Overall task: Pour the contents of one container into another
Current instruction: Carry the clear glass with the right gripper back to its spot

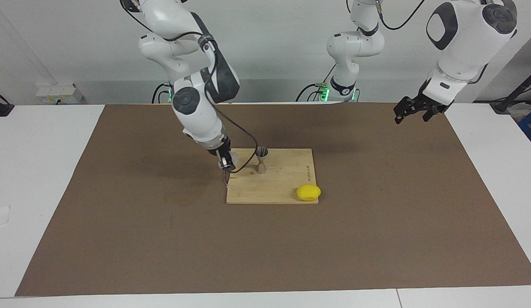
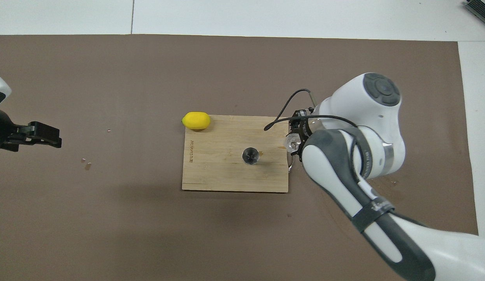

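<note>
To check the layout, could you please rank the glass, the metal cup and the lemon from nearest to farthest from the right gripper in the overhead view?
1. Glass: held in the right gripper, at the board's edge.
2. Metal cup: mid-board.
3. Lemon: at the board's corner toward the left arm's end.

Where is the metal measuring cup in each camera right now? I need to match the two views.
Facing view: the metal measuring cup stands upright on the wooden board, near its middle.
Overhead view: it shows as a dark round mouth at mid-board.
Shared landmark: the lemon at the board's corner.
</note>
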{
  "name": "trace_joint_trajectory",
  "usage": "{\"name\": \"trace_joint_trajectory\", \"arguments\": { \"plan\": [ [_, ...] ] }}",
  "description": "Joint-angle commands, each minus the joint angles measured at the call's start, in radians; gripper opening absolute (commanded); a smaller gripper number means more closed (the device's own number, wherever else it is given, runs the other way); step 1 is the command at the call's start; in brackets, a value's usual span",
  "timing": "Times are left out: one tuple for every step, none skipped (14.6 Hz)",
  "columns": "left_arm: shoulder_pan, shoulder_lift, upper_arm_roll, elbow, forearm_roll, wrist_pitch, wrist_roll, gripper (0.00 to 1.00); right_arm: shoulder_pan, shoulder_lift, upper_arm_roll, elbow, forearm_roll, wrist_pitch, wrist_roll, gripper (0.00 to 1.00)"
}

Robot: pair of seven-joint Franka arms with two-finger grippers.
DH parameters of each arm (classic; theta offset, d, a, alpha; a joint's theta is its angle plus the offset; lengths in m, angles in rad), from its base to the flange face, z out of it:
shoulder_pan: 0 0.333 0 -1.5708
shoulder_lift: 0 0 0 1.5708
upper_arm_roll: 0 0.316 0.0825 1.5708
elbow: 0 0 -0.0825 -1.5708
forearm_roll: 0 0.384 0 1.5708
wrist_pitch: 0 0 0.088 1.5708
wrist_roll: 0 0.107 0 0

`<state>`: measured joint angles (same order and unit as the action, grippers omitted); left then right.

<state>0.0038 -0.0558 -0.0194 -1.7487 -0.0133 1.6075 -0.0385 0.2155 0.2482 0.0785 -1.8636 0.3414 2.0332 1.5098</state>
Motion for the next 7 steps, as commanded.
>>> {"name": "trace_joint_trajectory", "arguments": {
  "plan": [
    [-0.016, -0.009, 0.013, 0.008, 0.003, -0.02, -0.001, 1.0, -0.144, -0.052, 0.014, -0.115, 0.143, 0.002, -0.228, 0.0],
    [-0.016, -0.009, 0.013, 0.008, 0.003, -0.02, -0.001, 1.0, -0.194, -0.059, 0.014, -0.146, 0.174, 0.001, -0.296, 0.0],
    [-0.016, -0.009, 0.013, 0.008, 0.003, -0.02, -0.001, 1.0, -0.237, -0.063, 0.014, -0.17, 0.2, 0.001, -0.356, 0.0],
    [-0.016, -0.009, 0.013, 0.008, 0.003, -0.02, -0.001, 1.0, -0.275, -0.069, 0.014, -0.192, 0.223, 0.001, -0.418, 0.0],
    [-0.016, -0.009, 0.012, 0.008, 0.003, -0.02, -0.001, 1.0, -0.309, -0.069, 0.014, -0.207, 0.24, 0.001, -0.46, 0.0],
    [-0.016, -0.009, 0.012, 0.008, 0.003, -0.02, -0.001, 1.0, -0.342, -0.069, 0.014, -0.218, 0.254, -0.001, -0.489, 0.0],
    [-0.016, -0.009, 0.012, 0.008, 0.003, -0.02, -0.001, 1.0, -0.366, -0.064, 0.014, -0.23, 0.261, -0.001, -0.515, 0.0]
  ]
}}
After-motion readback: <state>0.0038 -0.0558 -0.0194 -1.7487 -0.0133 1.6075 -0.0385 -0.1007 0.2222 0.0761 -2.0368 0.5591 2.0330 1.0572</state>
